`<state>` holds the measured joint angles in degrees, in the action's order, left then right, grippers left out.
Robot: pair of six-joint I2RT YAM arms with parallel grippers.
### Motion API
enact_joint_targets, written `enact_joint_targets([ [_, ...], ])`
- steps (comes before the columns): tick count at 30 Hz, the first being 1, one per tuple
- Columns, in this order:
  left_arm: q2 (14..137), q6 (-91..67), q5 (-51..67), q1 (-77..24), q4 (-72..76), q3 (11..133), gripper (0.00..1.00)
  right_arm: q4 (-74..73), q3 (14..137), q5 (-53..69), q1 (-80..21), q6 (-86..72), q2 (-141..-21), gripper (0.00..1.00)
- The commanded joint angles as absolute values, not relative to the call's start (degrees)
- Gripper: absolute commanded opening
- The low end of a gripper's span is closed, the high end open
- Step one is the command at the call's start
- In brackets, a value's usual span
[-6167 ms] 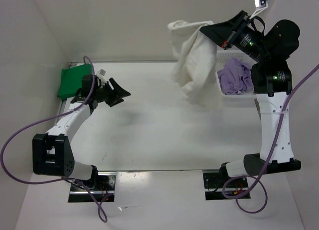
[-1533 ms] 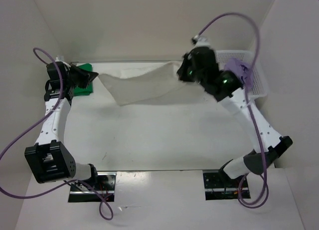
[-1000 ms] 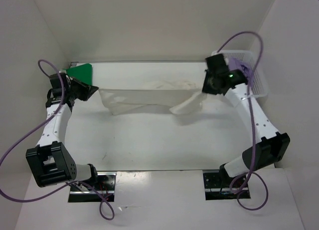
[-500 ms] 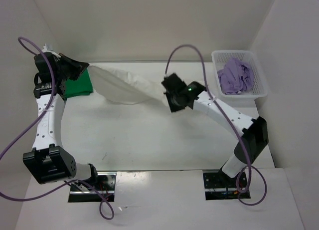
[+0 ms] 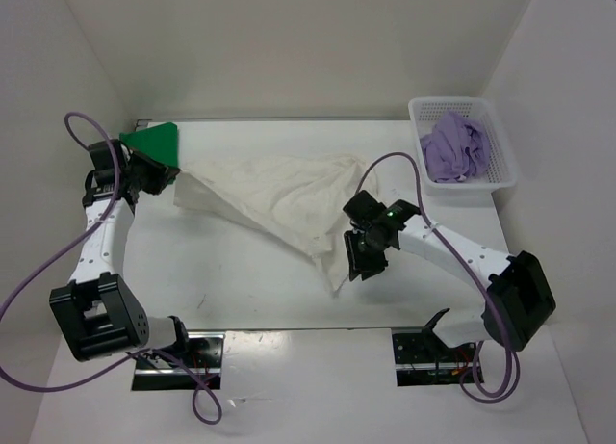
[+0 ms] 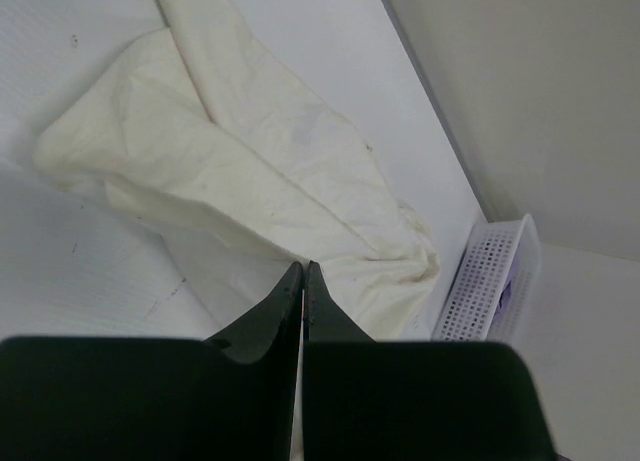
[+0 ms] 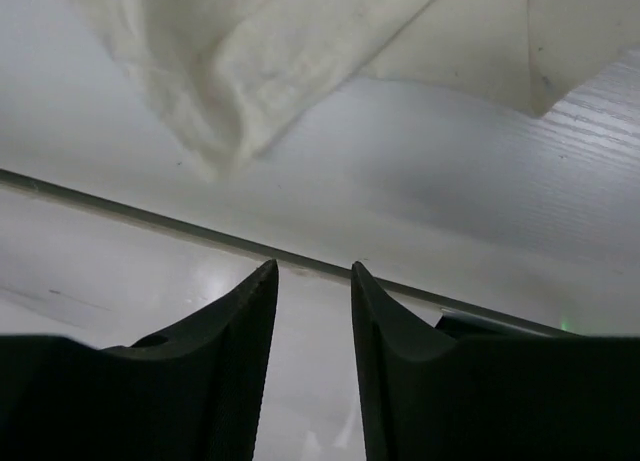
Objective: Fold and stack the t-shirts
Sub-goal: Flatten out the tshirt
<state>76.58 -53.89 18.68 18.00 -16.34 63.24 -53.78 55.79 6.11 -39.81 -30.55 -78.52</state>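
Observation:
The white t-shirt lies loosely spread and wrinkled across the middle of the table, with one point trailing toward the near edge. My left gripper is at the shirt's left corner, shut, and the cloth runs in under its fingertips. My right gripper stands open just right of the trailing point with nothing between its fingers; the shirt lies beyond them. The green t-shirt sits folded at the far left corner. The lavender t-shirt is bunched in the basket.
The white perforated basket stands at the far right corner, also seen from the left wrist as the basket. White walls close in the back and both sides. The table's near edge runs just past my right fingers.
My right gripper has opened and let go of the white t-shirt, then moved toward the near edge. The shirt has dropped from a stretched band to lie on the table. My left gripper rose slightly.

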Motion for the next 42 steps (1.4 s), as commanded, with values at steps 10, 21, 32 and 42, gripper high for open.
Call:
enact_joint_targets([
  [10, 66.1, -47.6, 14.4, 18.5, -16.9, 46.4, 0.00, -37.0, 62.8, 6.9, -35.4, -34.8, -82.2, 0.00],
  [21, 62.2, -46.5, 17.8, 18.5, -17.5, 40.6, 0.00, -32.0, 54.0, -6.2, -28.0, -44.5, -83.6, 0.39],
  [32, 62.7, -46.5, 19.9, 15.3, -16.4, 39.5, 0.00, -25.7, 50.0, -3.4, -25.1, -46.1, -85.1, 0.34],
  [42, 62.8, -46.5, 20.0, 14.2, -16.4, 40.5, 0.00, -24.5, 50.0, -4.7, -24.0, -44.4, -88.7, 0.34],
])
